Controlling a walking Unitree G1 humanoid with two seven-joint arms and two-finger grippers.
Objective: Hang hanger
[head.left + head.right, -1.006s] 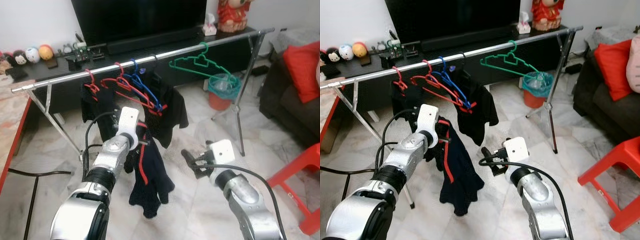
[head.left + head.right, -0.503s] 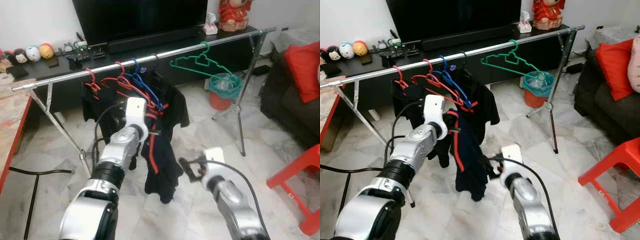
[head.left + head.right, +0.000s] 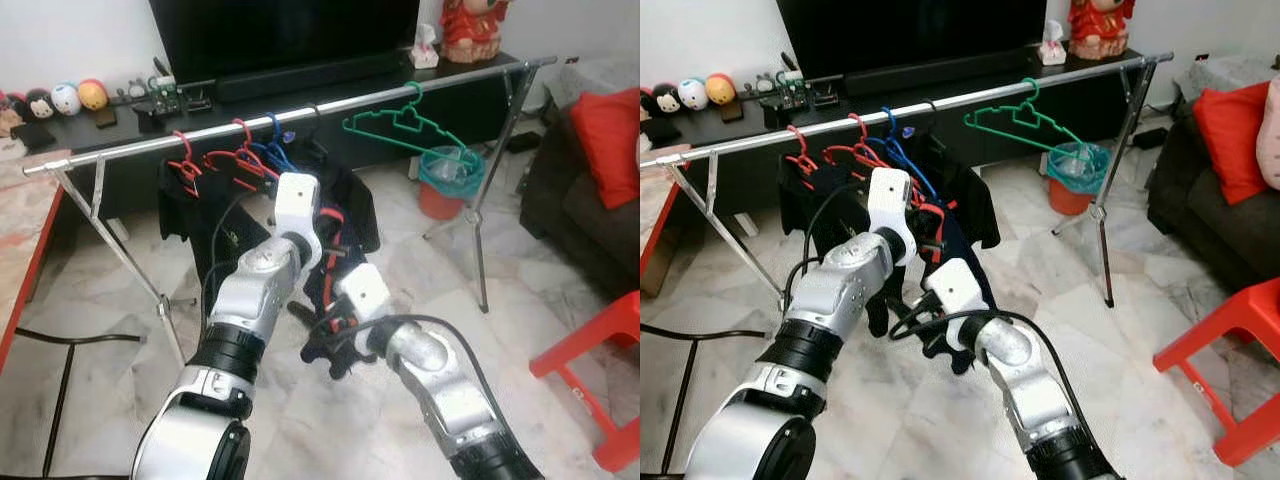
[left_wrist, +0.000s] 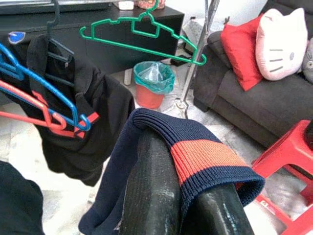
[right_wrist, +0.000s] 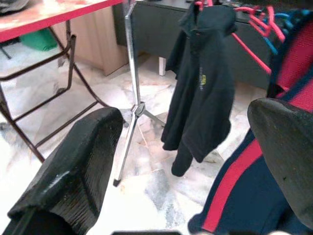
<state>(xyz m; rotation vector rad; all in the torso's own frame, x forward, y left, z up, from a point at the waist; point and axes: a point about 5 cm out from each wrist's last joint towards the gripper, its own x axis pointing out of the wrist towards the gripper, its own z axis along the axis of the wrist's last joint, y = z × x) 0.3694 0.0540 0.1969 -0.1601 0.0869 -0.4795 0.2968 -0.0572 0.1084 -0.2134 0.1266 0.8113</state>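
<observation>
A silver rail carries red hangers, a blue hanger, a green hanger and a black jacket. My left gripper is raised just below the rail beside the blue hanger. It is shut on a navy garment with red stripes, whose ribbed edge drapes over its fingers. My right gripper is open at the garment's lower part, with the navy cloth close beside one finger. Whether a hanger sits inside the garment is hidden.
A teal bin stands behind the rail's right leg. There is a dark sofa with a red cushion at the right and a red stool at the front right. A red-edged table is at the left, with the TV console behind.
My left gripper has lifted the navy garment up and forward, close under the rail. My right gripper has swung left from open floor to the garment's lower part.
</observation>
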